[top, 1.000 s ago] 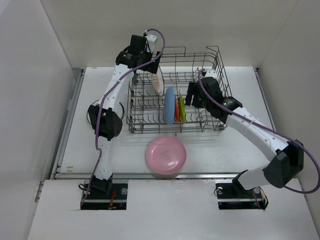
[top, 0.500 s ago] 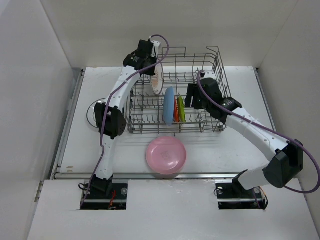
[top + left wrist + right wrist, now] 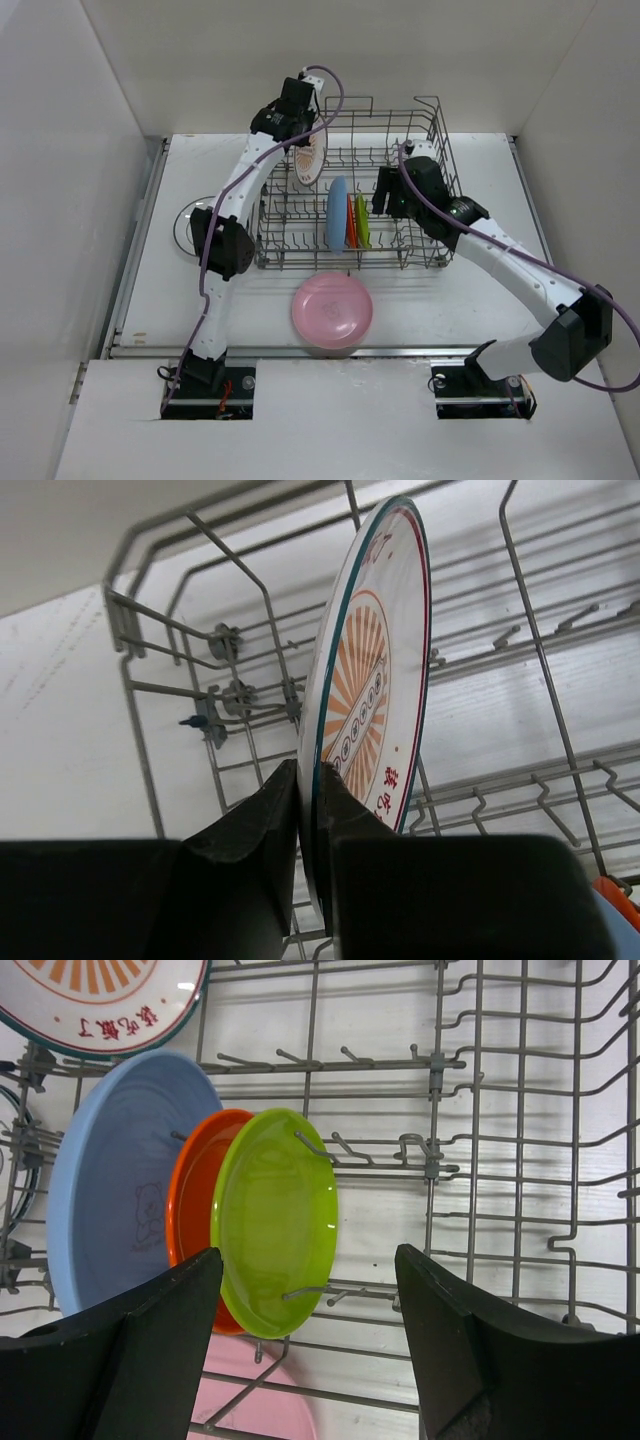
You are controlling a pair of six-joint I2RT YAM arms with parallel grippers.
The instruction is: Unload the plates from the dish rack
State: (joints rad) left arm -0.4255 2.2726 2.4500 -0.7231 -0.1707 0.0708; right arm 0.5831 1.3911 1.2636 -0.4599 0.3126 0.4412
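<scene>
Since the sunburst plate [image 3: 365,670] is pinched at its rim by the left gripper [image 3: 308,780], whose jaws are drawn tight on the thin edge, the step in hand is judged to be the lift out of the rack [image 3: 440,150]. The plate is held on edge at the rack's far left corner, slightly tilted, with the wire sides close around it. Whether its lower edge rests on the wires cannot be told.

The plate is best raised along its own plane until its lower rim is clear of the tines [image 3: 352,1146] and the top wire, and only then carried sideways toward the table [image 3: 260,300]. A narrow grip on glazed ware is likely to let the plate pivot or slip, so a slow lift is advised, with the plate kept upright until it is clear of the rack.

The right gripper [image 3: 308,1260] is held wide open with nothing in it. It hangs above the green plate [image 3: 275,1220], which is framed between the fingers without being touched.

Six plates are counted:
- Four are in the rack. One is the sunburst plate. The other three, one blue plate [image 3: 110,1160], one orange plate [image 3: 190,1190] and the green one, are stood close together near the front middle.
- One pink plate [image 3: 332,309] is laid flat on the table just in front of the rack, and one white plate with a dark rim is laid flat to the left of the rack.

One rack and two grippers are counted.
</scene>
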